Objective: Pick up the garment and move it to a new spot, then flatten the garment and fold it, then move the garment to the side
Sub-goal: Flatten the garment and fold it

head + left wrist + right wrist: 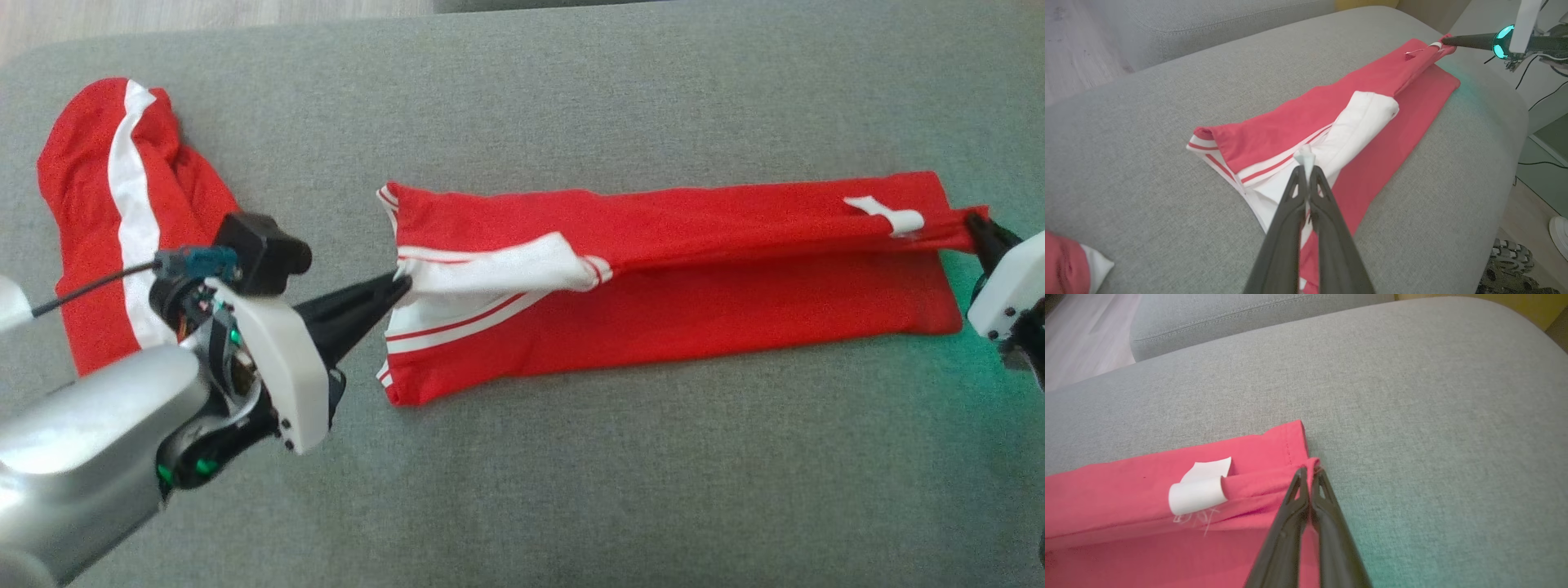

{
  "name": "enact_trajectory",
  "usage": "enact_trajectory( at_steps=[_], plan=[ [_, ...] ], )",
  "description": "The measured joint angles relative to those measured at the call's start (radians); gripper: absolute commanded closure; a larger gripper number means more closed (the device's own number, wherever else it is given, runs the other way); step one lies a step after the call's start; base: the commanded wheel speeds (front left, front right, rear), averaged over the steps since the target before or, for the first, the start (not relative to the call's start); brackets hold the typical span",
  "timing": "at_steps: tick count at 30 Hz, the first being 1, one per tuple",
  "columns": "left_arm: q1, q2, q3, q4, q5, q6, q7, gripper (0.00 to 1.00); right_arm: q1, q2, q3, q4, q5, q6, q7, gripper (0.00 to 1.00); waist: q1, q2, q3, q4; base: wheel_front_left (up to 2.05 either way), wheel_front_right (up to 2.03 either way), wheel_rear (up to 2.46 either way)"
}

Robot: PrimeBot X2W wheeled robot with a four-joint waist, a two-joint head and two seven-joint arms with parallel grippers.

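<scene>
- Left end effector (pixel 400 284) of mine is pinched shut on the white-striped end of the red garment (pixel 718 310).
- Right end effector (pixel 977 224) is clamped on the opposite end, near a white tag (pixel 894 216).
- It lies stretched between them on the grey cushion (pixel 571 490).
- A crumpled red-and-white cloth (pixel 82 188) sits beside my left wrist.
</scene>
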Motion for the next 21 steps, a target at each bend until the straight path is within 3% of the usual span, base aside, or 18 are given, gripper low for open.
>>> enact_trajectory(
  at_steps=[21],
  plan=[
    [0.087,0.015,-0.005,-0.051,0.07,0.009,0.103,1.0,0.096,-0.043,0.034,-0.127,0.024,0.0,0.24,1.0,0.0001,0.0,-0.017,-0.02,0.0,0.0,0.0]
  ],
)
